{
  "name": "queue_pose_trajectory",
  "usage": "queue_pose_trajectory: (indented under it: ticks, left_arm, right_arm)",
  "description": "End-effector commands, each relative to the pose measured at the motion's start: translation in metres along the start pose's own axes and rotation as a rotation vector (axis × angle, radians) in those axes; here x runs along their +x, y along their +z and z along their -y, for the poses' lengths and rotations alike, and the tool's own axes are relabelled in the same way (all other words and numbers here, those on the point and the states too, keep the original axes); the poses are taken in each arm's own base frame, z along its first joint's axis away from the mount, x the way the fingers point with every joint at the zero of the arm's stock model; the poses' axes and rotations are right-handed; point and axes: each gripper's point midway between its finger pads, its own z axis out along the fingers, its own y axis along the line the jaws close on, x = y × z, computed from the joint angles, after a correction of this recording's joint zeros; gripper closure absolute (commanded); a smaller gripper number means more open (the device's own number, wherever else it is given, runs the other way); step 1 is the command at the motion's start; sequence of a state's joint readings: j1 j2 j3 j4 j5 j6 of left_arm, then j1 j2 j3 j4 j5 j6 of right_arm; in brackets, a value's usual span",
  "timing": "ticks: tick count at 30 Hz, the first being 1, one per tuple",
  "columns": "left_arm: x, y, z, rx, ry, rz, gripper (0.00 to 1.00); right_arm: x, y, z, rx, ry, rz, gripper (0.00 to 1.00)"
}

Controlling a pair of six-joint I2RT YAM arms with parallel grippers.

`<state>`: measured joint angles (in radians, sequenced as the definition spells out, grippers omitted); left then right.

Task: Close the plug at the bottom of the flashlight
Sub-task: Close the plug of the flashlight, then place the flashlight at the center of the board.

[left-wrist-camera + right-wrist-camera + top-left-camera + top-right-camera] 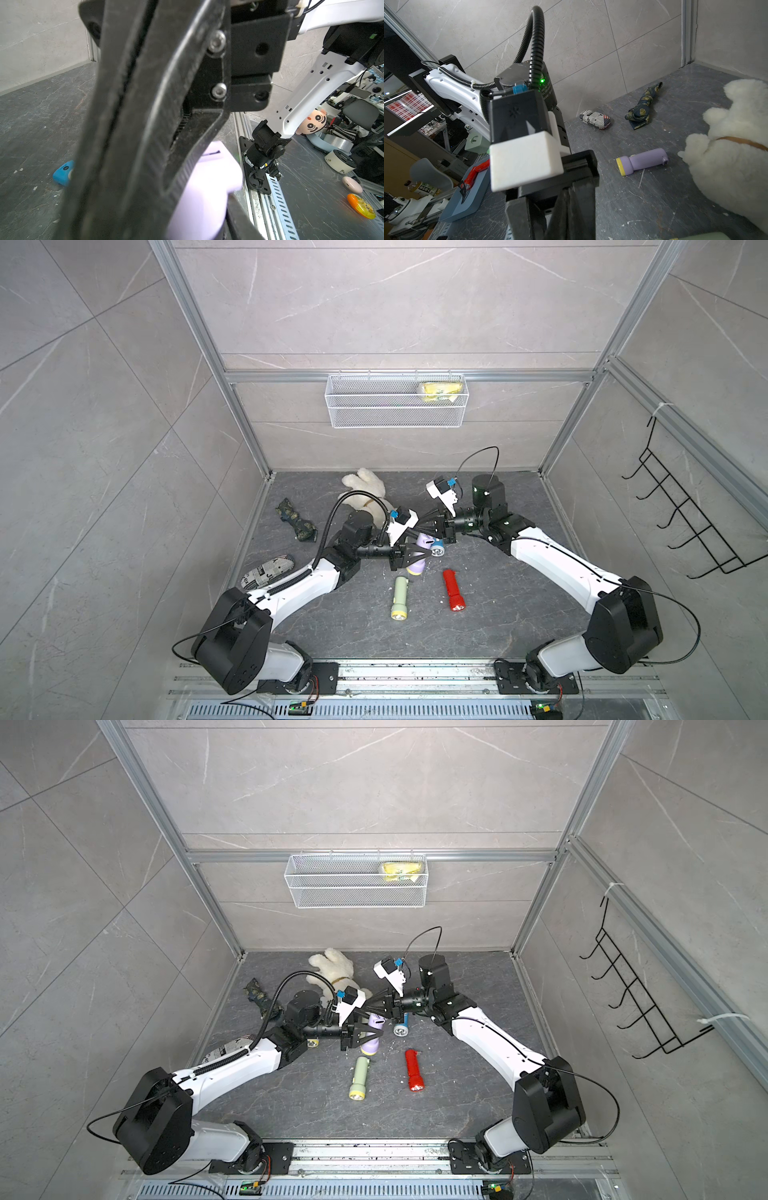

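My left gripper [415,558] is shut on a purple flashlight [419,562] and holds it above the dark floor, in both top views [371,1040]. Its yellow head points toward the front. Its bottom end [376,1020], where the plug sits, points toward the back. In the left wrist view the purple body [197,197] fills the space between the fingers. My right gripper [417,530] is shut with nothing in it. Its fingertips lie right over that bottom end, and I cannot tell if they press on it. The right wrist view shows its fingers [569,203] closed together.
On the floor lie a blue flashlight [437,548], a pale green one [400,597], a red one [454,590] and a second purple one [641,161]. A plush dog [365,493], a tie [297,520] and a glasses case [268,570] lie at the back and left. A wire basket [397,400] hangs on the back wall.
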<state>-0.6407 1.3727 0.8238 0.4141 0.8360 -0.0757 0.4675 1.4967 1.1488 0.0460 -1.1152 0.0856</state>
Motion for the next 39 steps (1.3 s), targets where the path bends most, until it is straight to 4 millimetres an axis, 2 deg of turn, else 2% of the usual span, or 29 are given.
queue_pose_trajectory:
  ticks: [1, 9, 12, 16, 20, 28, 33, 37, 39]
  left_arm:
    - [-0.144, -0.043, 0.067, 0.063, 0.495, 0.373, 1.00]
    - [-0.139, -0.038, 0.064, 0.080, 0.459, 0.355, 1.00]
    - [-0.135, -0.036, 0.062, 0.082, 0.445, 0.345, 1.00]
    - [-0.130, -0.036, 0.060, 0.074, 0.437, 0.330, 1.00]
    - [-0.126, -0.035, 0.059, 0.070, 0.431, 0.320, 1.00]
    - [-0.126, -0.035, 0.058, 0.068, 0.426, 0.315, 1.00]
    - [-0.122, -0.033, 0.053, 0.046, 0.411, 0.295, 1.00]
    - [-0.104, -0.030, 0.037, -0.030, 0.379, 0.230, 1.00]
    - [-0.086, -0.029, 0.021, -0.100, 0.350, 0.172, 1.00]
  right_arm:
    - [0.061, 0.010, 0.023, 0.051, 0.212, -0.110, 1.00]
    - [0.038, 0.009, 0.030, 0.096, 0.175, -0.058, 1.00]
    - [0.028, 0.004, 0.044, 0.195, 0.166, -0.046, 1.00]
    - [0.020, -0.013, 0.074, 0.418, 0.181, -0.036, 0.92]
    - [0.023, -0.029, 0.094, 0.569, 0.202, -0.034, 0.84]
    - [0.028, -0.034, 0.096, 0.604, 0.215, -0.038, 0.81]
    - [0.030, -0.038, 0.099, 0.641, 0.219, -0.045, 0.73]
    - [0.035, -0.049, 0.109, 0.732, 0.232, -0.048, 0.64]
    - [0.039, -0.057, 0.115, 0.791, 0.242, -0.052, 0.58]
